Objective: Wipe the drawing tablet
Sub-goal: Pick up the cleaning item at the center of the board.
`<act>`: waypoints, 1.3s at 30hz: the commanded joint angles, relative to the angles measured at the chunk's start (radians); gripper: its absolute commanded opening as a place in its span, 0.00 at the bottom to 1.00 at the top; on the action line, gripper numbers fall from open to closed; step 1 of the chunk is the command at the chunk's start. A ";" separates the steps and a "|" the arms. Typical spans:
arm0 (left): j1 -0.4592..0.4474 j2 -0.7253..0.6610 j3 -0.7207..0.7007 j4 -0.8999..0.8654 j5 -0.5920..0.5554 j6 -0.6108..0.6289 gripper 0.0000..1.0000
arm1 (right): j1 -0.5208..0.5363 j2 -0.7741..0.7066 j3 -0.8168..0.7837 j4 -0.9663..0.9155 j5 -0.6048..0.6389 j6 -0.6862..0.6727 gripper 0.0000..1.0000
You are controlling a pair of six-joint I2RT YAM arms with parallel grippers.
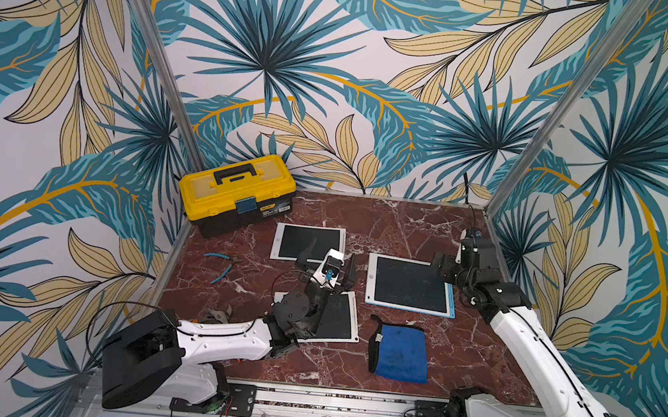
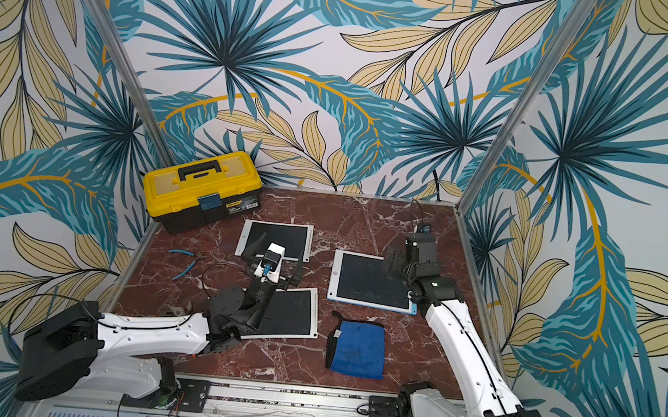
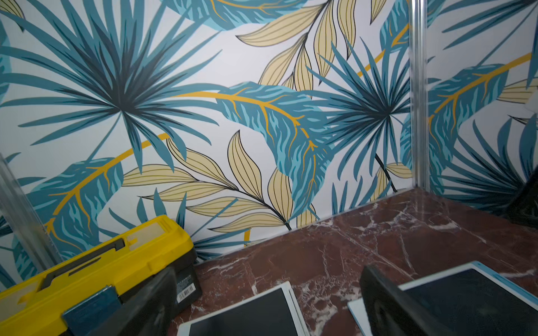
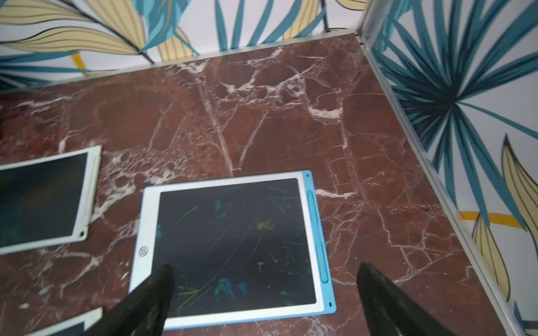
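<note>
L pincer wide open, empty — R pincer same, above blue-edged tablet; cloth lying free.

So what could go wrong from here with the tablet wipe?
1. The blue cloth lies flat on the table; the open right gripper may catch only an edge.
2. Only the blue-edged tablet clearly shows scribbles; the far tablet or near tablet might get wiped instead.

Polished red-brown marble-veined table; napped blue cloth rag; glossy yellow plastic toolbox; blue-edged white plastic drawing tablet, with smooth dark matt screen.
</note>
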 commanded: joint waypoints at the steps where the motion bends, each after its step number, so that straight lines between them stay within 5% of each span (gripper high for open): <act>1: -0.018 -0.090 0.031 -0.393 0.015 -0.235 0.99 | 0.112 -0.009 0.002 -0.120 0.067 0.019 1.00; 4: -0.023 -0.136 0.054 -0.645 0.208 -0.405 1.00 | 0.201 0.004 0.004 -0.148 0.114 0.042 0.99; 10: -0.001 -0.155 0.092 -0.819 0.451 -0.578 1.00 | 0.386 0.125 0.056 -0.217 0.298 0.039 1.00; 18: 0.017 -0.176 0.136 -0.969 0.522 -0.656 1.00 | 0.393 0.194 0.001 -0.105 0.163 0.187 1.00; 24: 0.032 -0.188 0.136 -1.003 0.587 -0.735 1.00 | 0.391 0.138 -0.002 -0.231 0.092 0.282 1.00; 34: 0.009 0.059 0.221 -0.999 0.734 -0.730 1.00 | 0.394 -0.147 -0.272 -0.321 -0.165 0.475 1.00; 39: 0.009 0.136 0.254 -0.998 0.800 -0.771 1.00 | 0.394 -0.172 -0.412 -0.247 -0.231 0.581 1.00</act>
